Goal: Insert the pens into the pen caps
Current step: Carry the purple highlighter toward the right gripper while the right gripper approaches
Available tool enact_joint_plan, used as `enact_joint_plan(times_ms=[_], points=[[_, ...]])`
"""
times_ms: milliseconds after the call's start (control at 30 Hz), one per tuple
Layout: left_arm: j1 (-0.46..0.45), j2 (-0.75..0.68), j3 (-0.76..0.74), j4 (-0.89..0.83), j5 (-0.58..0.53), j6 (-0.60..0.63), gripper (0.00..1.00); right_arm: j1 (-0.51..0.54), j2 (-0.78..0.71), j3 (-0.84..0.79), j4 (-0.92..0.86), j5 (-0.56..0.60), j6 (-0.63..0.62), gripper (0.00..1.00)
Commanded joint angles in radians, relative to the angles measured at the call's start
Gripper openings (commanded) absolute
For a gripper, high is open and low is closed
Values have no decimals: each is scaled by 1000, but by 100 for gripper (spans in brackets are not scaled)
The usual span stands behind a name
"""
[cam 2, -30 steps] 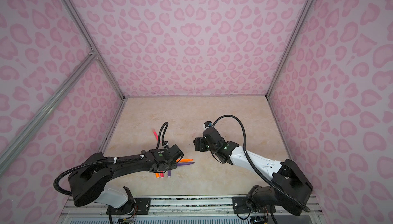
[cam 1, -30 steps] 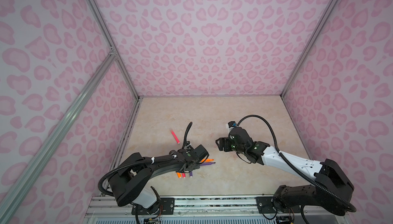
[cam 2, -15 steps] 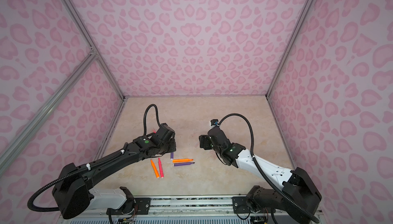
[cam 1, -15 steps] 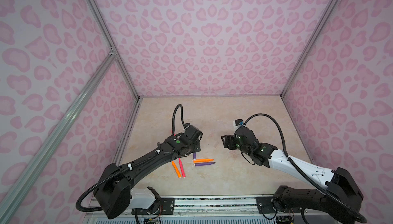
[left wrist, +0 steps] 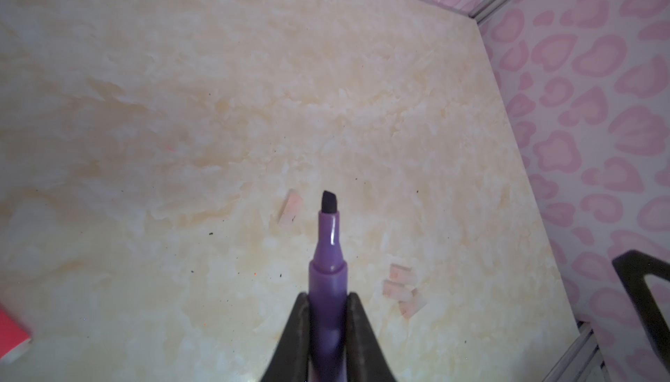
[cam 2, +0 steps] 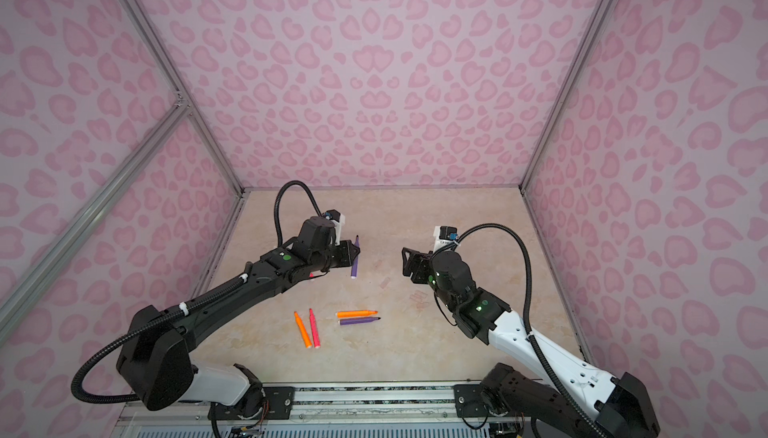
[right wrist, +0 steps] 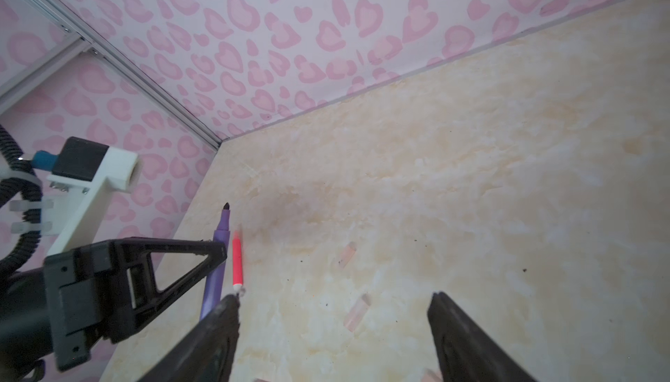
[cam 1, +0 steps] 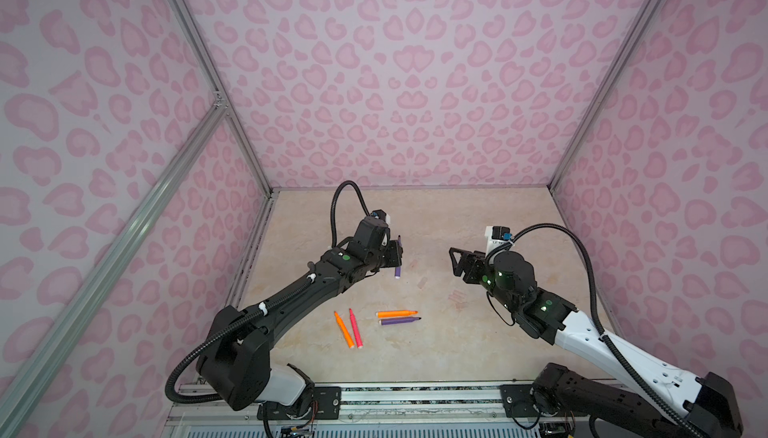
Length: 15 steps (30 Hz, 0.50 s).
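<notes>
My left gripper (cam 1: 395, 258) (left wrist: 328, 300) is shut on a purple pen (cam 1: 398, 267) (left wrist: 328, 249), held off the table with its dark tip free. Two orange pens (cam 1: 343, 329) (cam 1: 397, 313), a pink pen (cam 1: 355, 328) and another purple pen (cam 1: 400, 321) lie near the front. One more pink pen (right wrist: 236, 262) lies below the left gripper. Clear pen caps (cam 1: 413, 264) (cam 1: 422, 282) (cam 1: 457, 296) lie between the grippers, also in the wrist views as pen caps (left wrist: 290, 207) (right wrist: 357, 312). My right gripper (cam 1: 457, 265) (right wrist: 335, 300) is open and empty above the caps.
Pink-patterned walls close in the beige table (cam 1: 478, 215) on three sides, with aluminium posts (cam 1: 561, 174) in the corners. The arms' base rail (cam 1: 415, 390) runs along the front edge. The left arm's cable loop (cam 1: 338, 207) arches towards the back.
My left gripper has risen from the pens at the front and carried the purple pen back and to the right. The right gripper drifted slightly right, still open.
</notes>
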Motion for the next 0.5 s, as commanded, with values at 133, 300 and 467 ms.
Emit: enact_joint_plan(times_ms=[133, 300, 467], points=[[9, 60, -142, 438, 119, 245, 4, -77, 37, -63, 172, -227, 36, 83], [-19, 45, -138, 447, 173, 250, 4, -76, 85, -56, 210, -361, 53, 80], [-94, -29, -172, 424, 82, 301, 4, -70, 158, -51, 287, -467, 92, 70]])
